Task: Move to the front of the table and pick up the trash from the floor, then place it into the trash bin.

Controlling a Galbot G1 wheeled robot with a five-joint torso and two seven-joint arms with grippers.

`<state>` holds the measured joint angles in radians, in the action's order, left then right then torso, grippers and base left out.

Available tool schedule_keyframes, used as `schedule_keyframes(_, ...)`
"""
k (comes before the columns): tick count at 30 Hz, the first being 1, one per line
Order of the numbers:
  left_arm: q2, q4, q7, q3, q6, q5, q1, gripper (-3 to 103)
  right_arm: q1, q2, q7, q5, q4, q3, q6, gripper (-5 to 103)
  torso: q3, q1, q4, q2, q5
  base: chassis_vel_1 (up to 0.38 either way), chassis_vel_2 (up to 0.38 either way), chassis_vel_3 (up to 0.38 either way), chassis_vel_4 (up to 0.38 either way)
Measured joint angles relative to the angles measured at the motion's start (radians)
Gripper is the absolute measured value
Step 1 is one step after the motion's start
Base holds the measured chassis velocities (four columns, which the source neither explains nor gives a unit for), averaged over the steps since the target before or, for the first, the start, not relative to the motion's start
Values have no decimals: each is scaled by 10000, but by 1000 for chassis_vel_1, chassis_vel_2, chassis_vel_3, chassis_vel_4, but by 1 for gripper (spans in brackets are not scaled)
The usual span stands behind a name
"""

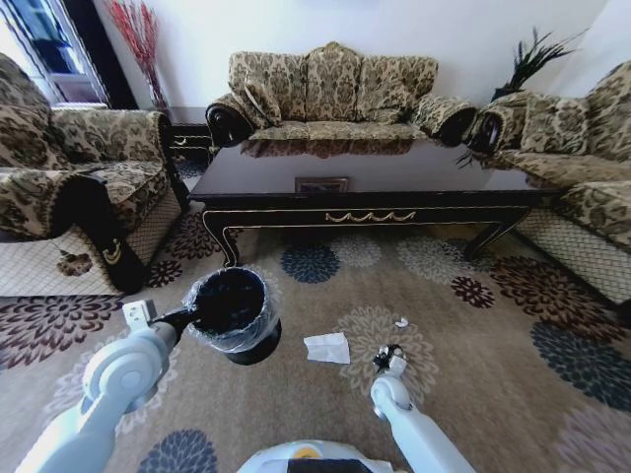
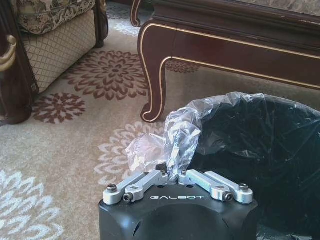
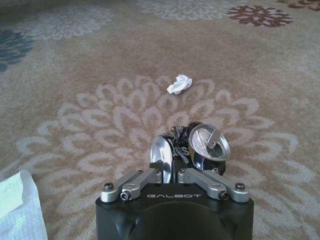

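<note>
Right now the right hand [image 3: 175, 169] is shut on a squashed can [image 3: 194, 146], low and a little right of the middle of the head picture, just above the floor [image 3: 75, 75]. The can is dark with shiny silver ends. It looks light and thin, and its dents give the fingers something to hold. Its metal is smooth, so I think it could slip if the squeeze is weak. Holding it across the crushed middle looks best.

Next to that hand, a bit to the left in the head picture, lies a flat white napkin [image 1: 327, 347]. It is soft and floppy and very light. I think it needs a pinch at an edge or a fold, because it lies so flat on the carpet.

A little past the hand is a tiny crumpled white scrap [image 3: 179, 84]. It is close but not touching. It is soft, and any side would do for a pinch.

Further left, the left hand [image 2: 170, 172] grips the rim of the black trash bin [image 2: 260, 150], pinching the crinkly clear liner too. The liner is slippery.

Far back stands the long dark coffee table [image 1: 365, 187].
</note>
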<state>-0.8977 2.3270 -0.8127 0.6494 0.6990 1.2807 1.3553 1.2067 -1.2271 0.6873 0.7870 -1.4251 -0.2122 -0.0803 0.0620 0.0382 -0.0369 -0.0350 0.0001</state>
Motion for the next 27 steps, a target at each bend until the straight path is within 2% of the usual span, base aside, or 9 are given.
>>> schedule_keyframes(8, 17, 19, 12, 18, -11, -11, 26, 4, 689, 382, 120, -69, -1209, -115, 2, 9, 0, 0, 1, 0, 3, 0, 0, 0, 0)
schedule_keyframes(12, -82, 54, 15, -184, -11, -102, 55, 4, 1234, 993, 120, -73, -2676, -328, 68, 9, 0, 0, 0, 0, 1, 0, 0, 0, 0)
schedule_keyframes(14, -215, 103, 23, -417, -11, -236, 88, 4, 1713, 1600, -86, -181, -3953, -525, 227, 9, 0, 0, 0, 0, -2, 0, 0, 0, 0)
schedule_keyframes(15, -215, 103, 23, -417, -11, -236, 88, 4, 1713, 1600, -86, -181, -3953, -525, 227, 9, 0, 0, 0, 0, -2, 0, 0, 0, 0)
schedule_keyframes(18, -476, 165, 43, -765, -11, -477, 172, 4, 2215, 2165, -725, -725, -5430, -669, 839, 9, -1, 0, -2, 0, -1, 0, 0, 0, 0)
schedule_keyframes(19, -476, 165, 43, -765, -11, -477, 172, 4, 2215, 2165, -725, -725, -5430, -669, 839, 9, -1, 0, -2, 0, -1, 0, 0, 0, 0)
schedule_keyframes(22, -659, 230, 68, -982, -11, -669, 349, 4, 2377, 2499, -1651, -1392, -6700, -688, 1648, 9, -1, 0, 1, 0, -1, 0, 0, 0, 0)
schedule_keyframes(23, -659, 230, 68, -982, -11, -669, 349, 4, 2377, 2499, -1651, -1392, -6700, -688, 1648, 9, -1, 0, 1, 0, -1, 0, 0, 0, 0)
schedule_keyframes(27, -684, 392, 206, -1208, -11, -1022, 611, 4, 2291, 2809, -3230, -2029, -7467, -450, 2888, 9, 0, 0, 1, -1, -1, 0, 0, 0, 0)
